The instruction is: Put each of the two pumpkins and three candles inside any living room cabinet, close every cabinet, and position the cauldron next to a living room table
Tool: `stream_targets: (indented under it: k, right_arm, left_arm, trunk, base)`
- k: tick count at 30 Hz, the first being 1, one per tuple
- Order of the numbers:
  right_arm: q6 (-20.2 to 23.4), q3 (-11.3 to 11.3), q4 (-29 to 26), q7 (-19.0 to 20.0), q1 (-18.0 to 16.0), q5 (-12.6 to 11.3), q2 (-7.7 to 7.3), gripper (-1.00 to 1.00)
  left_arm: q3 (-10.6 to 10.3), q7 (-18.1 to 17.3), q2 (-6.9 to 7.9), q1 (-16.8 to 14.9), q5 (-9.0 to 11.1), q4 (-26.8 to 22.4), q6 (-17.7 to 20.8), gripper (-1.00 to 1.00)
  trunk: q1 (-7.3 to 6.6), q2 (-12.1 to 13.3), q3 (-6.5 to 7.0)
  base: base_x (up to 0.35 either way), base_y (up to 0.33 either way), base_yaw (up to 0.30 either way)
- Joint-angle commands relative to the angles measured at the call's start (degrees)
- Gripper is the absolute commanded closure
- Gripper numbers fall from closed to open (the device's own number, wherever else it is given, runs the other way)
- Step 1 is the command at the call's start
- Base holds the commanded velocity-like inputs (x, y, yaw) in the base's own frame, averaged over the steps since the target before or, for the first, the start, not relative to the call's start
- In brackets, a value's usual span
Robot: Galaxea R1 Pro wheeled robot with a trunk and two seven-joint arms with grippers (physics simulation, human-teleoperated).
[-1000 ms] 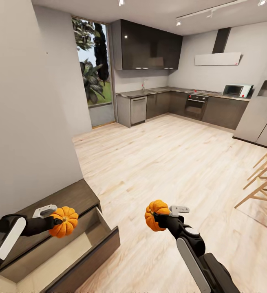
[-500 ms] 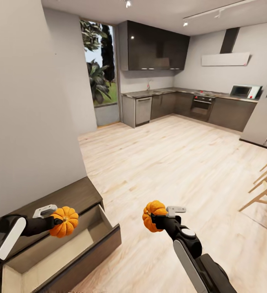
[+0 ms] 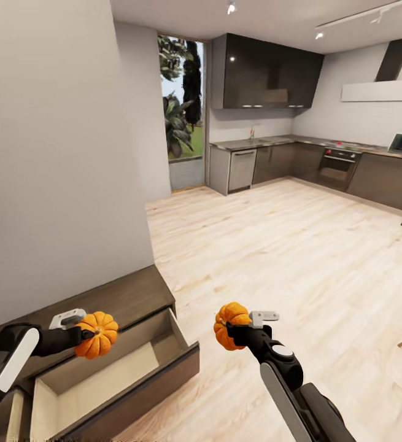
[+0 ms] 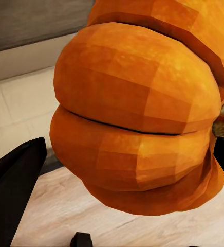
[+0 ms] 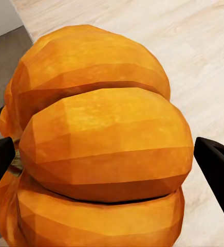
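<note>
Your left gripper (image 3: 85,334) is clamped on one pumpkin (image 3: 97,334), held in the air above the open drawer (image 3: 112,380) of the cabinet (image 3: 112,301), over the drawer's back edge. In the left wrist view the same pumpkin (image 4: 143,113) sits between the dark fingers (image 4: 12,190), its brownish stem poking out at one side, with the drawer's pale interior and the plank floor beyond it.

Your right gripper (image 3: 236,328) is clamped on the second pumpkin (image 3: 230,324), held over the wood plank floor (image 3: 274,245), beyond the drawer's far end and close to the cabinet. In the right wrist view this pumpkin (image 5: 101,139) is pressed between two dark fingers (image 5: 217,164), floor planks behind it.

The cabinet stands against the grey wall (image 3: 59,153); its dark-brown top is bare, and the drawer is pulled out towards the floor, with pale tan walls and bottom and nothing inside that shows.

Past the cabinet, across the floor, are dark glossy kitchen cupboards (image 3: 268,73), a counter with an oven (image 3: 339,166), and a tall window (image 3: 182,110) with greenery outside.
</note>
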Motion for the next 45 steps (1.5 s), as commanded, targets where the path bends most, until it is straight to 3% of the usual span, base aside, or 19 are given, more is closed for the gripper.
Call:
stream_targets:
  k: [1, 10, 24, 39, 45]
  right_arm:
    - [0.10, 0.15, -0.07, -0.58, -0.06, -0.54, -0.07, 1.00]
    - [0.10, 0.15, -0.04, -0.45, -0.06, -0.54, -0.07, 1.00]
    - [0.02, 0.15, 0.01, -0.45, -0.06, -0.54, -0.07, 1.00]
    - [-0.05, 0.19, -0.04, -0.36, -0.06, -0.54, -0.07, 1.00]
    - [-0.07, 1.26, -0.04, -0.39, -0.06, -0.52, -0.07, 1.00]
  left_arm:
    - [0.05, -0.27, -0.01, -0.04, -0.01, -0.03, 0.30, 1.00]
    - [0.01, -0.24, -1.30, -0.08, -0.31, -0.03, 0.25, 1.00]
    - [-0.15, -0.23, -1.49, -0.04, -0.62, -0.03, 0.25, 1.00]
    - [-0.23, -0.15, -2.28, -0.02, -0.97, -0.03, 0.25, 1.00]
    - [-0.25, -0.08, -2.37, -0.06, -1.05, -0.03, 0.25, 1.00]
  trunk:
    - [0.01, -0.05, -0.03]
    - [0.01, -0.05, 0.25]
    - [0.01, -0.05, 0.70]
    - [0.01, -0.05, 1.17]
    - [0.01, -0.05, 1.36]
  base:
    - [0.002, 0.000, 0.274]
    - [0.000, 0.000, 0.274]
    - [0.000, -0.013, 0.274]
    - [0.003, -0.241, 0.274]
    - [0.126, -0.106, 0.274]
